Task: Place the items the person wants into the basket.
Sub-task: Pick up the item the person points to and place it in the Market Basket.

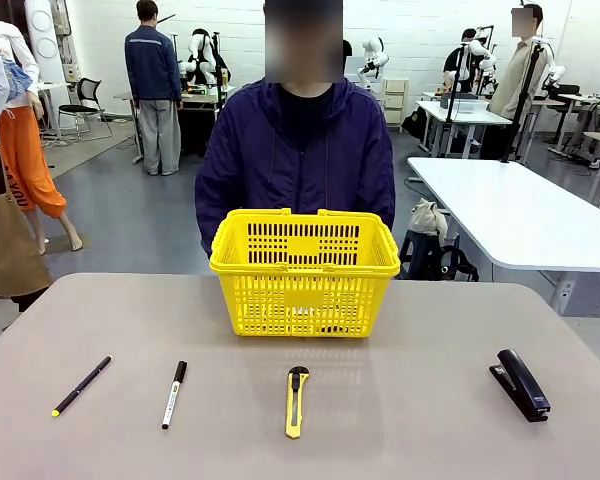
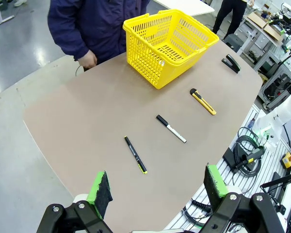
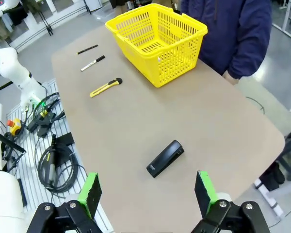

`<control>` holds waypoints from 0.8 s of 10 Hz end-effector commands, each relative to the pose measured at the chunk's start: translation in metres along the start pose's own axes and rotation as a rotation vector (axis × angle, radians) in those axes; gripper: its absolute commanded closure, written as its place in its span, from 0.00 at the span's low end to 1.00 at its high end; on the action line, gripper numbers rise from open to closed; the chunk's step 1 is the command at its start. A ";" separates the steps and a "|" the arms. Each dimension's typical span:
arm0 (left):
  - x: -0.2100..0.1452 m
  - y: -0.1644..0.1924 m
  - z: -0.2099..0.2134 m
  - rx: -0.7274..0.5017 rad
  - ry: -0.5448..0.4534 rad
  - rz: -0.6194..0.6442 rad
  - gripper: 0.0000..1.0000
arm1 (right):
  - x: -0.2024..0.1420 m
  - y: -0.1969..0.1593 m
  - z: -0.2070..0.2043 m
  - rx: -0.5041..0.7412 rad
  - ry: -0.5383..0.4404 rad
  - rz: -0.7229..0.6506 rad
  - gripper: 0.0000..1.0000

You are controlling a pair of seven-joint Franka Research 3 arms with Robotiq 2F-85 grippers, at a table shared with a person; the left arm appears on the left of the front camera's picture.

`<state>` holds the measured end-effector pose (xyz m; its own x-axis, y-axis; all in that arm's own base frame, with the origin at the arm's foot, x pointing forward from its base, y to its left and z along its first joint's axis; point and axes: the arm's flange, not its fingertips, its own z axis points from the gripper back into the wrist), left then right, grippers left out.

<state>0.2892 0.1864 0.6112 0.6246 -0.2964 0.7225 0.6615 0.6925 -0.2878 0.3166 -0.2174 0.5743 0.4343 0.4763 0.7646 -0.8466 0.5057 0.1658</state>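
Table [image 1: 430, 420]: taupe matte top, rounded corners, plain surface. Room: glossy grey floor [image 1: 130, 220], white walls, white tables [image 1: 520, 215] off to the right, other people standing farther back. Cables [image 3: 53, 160] lie on a white slatted platform beside the table in the right wrist view.

Basket [image 1: 300, 300]: bright yellow plastic with slotted mesh sides and handles folded down on the rim. It stands upright at the far middle of the table, right in front of the person [image 1: 295, 150], who wears a dark purple zip jacket over black. The person's hand [image 2: 88, 59] hangs at the far table edge, near the basket but not touching it.

Pen [image 1: 81, 386]: thin and black, yellow tip toward the robot's edge, lying flat at the left end of the near row. Marker [image 1: 174, 394]: white barrel, black cap at the far end, next right of the pen and apart from it. Then a yellow-and-black utility knife [image 1: 296, 401] sits mid-row, with a black stapler [image 1: 521, 384] at the right end. All four lie flat, none touching, well apart from the basket.

Left pincer [image 2: 158, 184]: green pads spread wide with nothing between them, over the near table edge, pen closest ahead. Right pincer [image 3: 147, 188]: spread wide and empty, over the table edge, stapler just ahead.
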 end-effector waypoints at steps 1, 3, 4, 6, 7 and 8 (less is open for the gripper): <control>0.000 0.000 0.001 -0.008 -0.016 -0.015 0.00 | 0.001 -0.001 0.001 0.010 -0.018 0.019 0.00; 0.000 0.000 0.001 -0.008 -0.016 -0.015 0.00 | 0.001 -0.001 0.001 0.010 -0.018 0.019 0.00; 0.000 0.000 0.001 -0.008 -0.016 -0.015 0.00 | 0.001 -0.001 0.001 0.010 -0.018 0.019 0.00; 0.000 0.000 0.001 -0.008 -0.016 -0.015 0.00 | 0.001 -0.001 0.001 0.010 -0.018 0.019 0.00; 0.000 0.000 0.001 -0.008 -0.016 -0.015 0.00 | 0.001 -0.001 0.001 0.010 -0.018 0.019 0.00; 0.000 0.000 0.001 -0.008 -0.016 -0.015 0.00 | 0.001 -0.001 0.001 0.010 -0.018 0.019 0.00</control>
<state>0.2891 0.1864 0.6111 0.6245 -0.2963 0.7226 0.6615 0.6925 -0.2878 0.3157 -0.2171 0.5746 0.4351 0.4777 0.7632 -0.8472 0.5043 0.1673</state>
